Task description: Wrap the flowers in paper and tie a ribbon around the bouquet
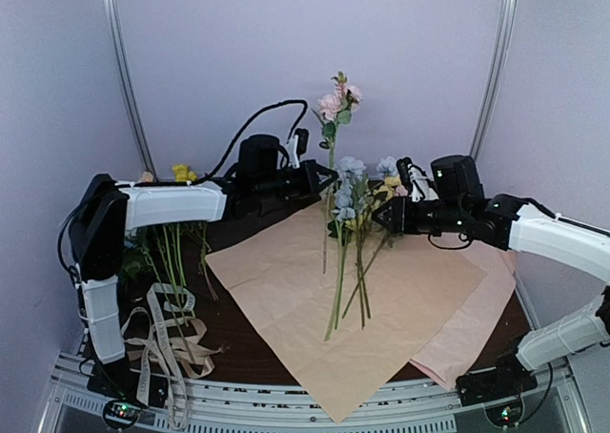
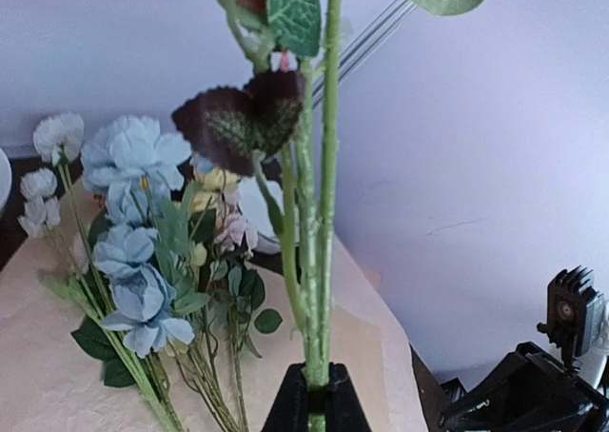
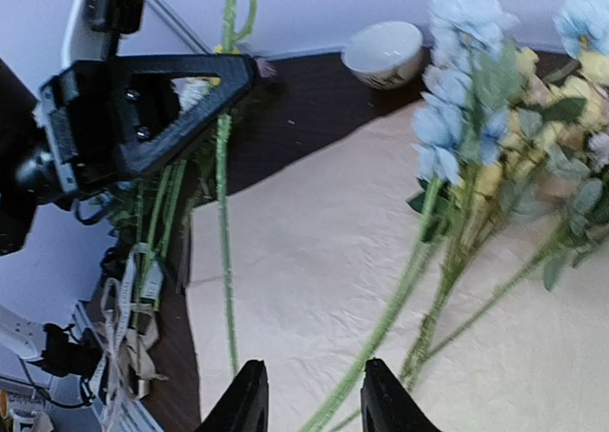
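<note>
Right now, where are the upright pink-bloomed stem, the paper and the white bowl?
upright pink-bloomed stem (image 1: 331, 105), top external view, on its pink bloom.
paper (image 1: 262, 280), top external view, bare peach face near its left corner.
white bowl (image 3: 383, 51), right wrist view, on its inner wall.

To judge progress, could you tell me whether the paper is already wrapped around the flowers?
No, the paper lies spread flat, peach face up, with the flowers lying loose on top of it.

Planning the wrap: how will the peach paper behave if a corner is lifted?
The paper is probably floppy and light: it looks thin and faintly crinkled. A lifted corner would likely sag, and might shift the flowers lying loose on it.
</note>
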`<state>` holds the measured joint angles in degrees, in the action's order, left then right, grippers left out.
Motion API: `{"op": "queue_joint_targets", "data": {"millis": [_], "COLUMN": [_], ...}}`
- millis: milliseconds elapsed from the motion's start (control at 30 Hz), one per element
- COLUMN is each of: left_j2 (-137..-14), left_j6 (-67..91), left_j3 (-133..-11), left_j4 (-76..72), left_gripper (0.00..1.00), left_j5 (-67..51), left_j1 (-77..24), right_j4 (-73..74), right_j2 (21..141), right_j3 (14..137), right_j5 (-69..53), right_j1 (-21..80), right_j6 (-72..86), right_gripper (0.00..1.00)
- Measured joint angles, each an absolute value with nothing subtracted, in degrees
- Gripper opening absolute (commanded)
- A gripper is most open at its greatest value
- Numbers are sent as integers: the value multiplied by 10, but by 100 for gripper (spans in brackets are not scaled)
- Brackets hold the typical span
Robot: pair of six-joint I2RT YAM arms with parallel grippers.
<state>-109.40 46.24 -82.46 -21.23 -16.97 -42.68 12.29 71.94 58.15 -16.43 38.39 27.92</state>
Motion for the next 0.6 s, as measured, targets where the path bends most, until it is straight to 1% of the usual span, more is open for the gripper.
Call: {"op": "queue_joint_targets", "data": {"millis": [100, 300, 333, 367, 433, 500, 567, 600], "left_j2": [-1165, -1245, -1259, -1270, -1289, -1306, -1319, -1324], "left_j6": [471, 489, 493, 495, 496, 494, 481, 468], "left_j3": [-900, -945, -950, -954, -964, -978, -1003, -1018], "left_j4": [-136, -43, -33, -23, -5, 17, 53, 73], "left_gripper": [0, 0, 4, 11, 32, 48, 60, 64], "left_j5": [-168, -163, -163, -160, -154, -151, -144, -139], "left_j1": [-448, -469, -470, -470, -472, -473, -474, -475], "right_j4": [153, 208, 214, 218, 231, 241, 250, 255], "right_j2": [719, 719, 719, 719, 719, 718, 718, 718], "right_j3": [539, 496, 493, 491, 491, 490, 487, 484], "right_j5": [-130, -83, -77, -73, -62, -52, -45, -42], "right_j1": [364, 349, 345, 341, 331, 321, 306, 296], "right_j6": [300, 319, 321, 322, 326, 329, 330, 330], "right_gripper": [34, 34, 34, 34, 34, 34, 34, 34]}}
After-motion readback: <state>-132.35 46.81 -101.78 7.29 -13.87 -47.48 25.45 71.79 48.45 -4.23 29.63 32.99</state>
